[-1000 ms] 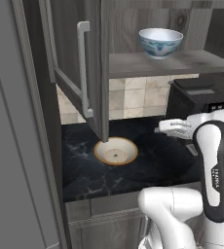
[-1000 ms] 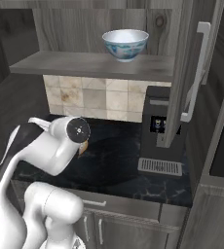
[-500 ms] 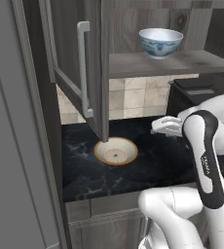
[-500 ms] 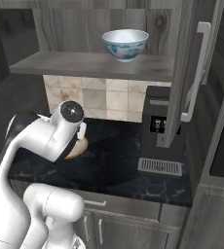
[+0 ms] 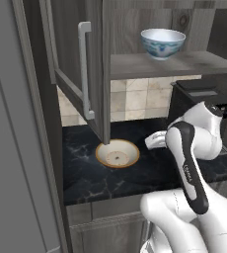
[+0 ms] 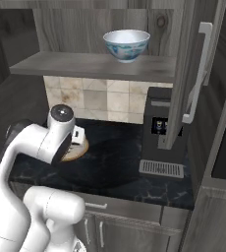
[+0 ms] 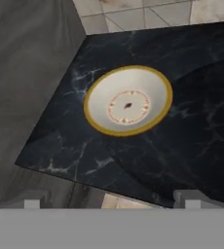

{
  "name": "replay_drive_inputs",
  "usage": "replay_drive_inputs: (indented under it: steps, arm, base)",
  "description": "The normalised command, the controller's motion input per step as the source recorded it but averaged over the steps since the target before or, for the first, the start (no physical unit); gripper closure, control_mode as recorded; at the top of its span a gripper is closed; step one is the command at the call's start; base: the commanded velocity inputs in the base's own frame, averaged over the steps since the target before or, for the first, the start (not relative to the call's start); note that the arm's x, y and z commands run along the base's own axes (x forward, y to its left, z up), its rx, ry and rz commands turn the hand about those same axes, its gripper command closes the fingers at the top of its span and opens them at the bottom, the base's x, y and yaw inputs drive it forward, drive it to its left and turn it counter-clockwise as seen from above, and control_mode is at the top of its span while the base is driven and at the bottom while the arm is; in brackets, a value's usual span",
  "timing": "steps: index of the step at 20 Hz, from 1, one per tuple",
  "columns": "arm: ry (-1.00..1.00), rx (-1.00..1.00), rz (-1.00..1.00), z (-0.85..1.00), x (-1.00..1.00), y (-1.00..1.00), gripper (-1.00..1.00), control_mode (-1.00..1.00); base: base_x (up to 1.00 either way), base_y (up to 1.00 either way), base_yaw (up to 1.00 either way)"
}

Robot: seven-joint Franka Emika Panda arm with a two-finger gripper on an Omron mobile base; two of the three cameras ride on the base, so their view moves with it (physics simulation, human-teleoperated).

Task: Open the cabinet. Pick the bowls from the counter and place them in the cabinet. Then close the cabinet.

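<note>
The cabinet (image 5: 76, 59) stands open, its left door (image 5: 93, 74) swung out over the counter (image 5: 86, 173). The white bowl with blue pattern (image 5: 162, 43) sits on the cabinet shelf (image 6: 90, 65). The shallow cream bowl with orange-brown rim (image 5: 118, 153) rests on the counter below the left door. My gripper (image 5: 155, 141) hovers just right of it and above it. In the hand view the cream bowl (image 7: 128, 100) lies ahead of my gripper (image 7: 111, 200), whose fingertips (image 7: 33, 199) stand wide apart, open and empty. My arm hides part of the cream bowl (image 6: 80, 150) in the right base view.
A black coffee machine (image 6: 159, 133) stands on the counter's right side under the shelf. The right cabinet door (image 6: 193, 74) hangs open with its silver handle (image 6: 199, 74). A tall grey panel (image 5: 17, 148) bounds the left. Beige tiles (image 5: 140, 101) back the counter.
My arm has swung left and down over the counter, bringing the gripper closer to the cream bowl. The gripper stays open; both bowls and the doors have not moved.
</note>
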Motion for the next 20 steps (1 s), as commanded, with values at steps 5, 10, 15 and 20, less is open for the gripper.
replay_drive_inputs:
  steps: [5, 10, 15, 20]
  arm:
    - [0.1, -0.08, -0.01, -0.57, 0.19, 0.0, -1.0, -1.0]
    - [0.14, 0.05, -0.1, -0.41, 0.23, 0.0, -1.0, -1.0]
    - [0.06, 0.21, -0.12, -0.29, 0.17, 0.0, -1.0, -1.0]
    - [0.0, 0.14, -0.09, -0.13, 0.14, 0.0, -1.0, -1.0]
  base:
    - [0.0, 0.0, 0.0]
    - [0.0, 0.0, 0.0]
    - [0.0, 0.0, 0.0]
    - [0.0, 0.0, 0.0]
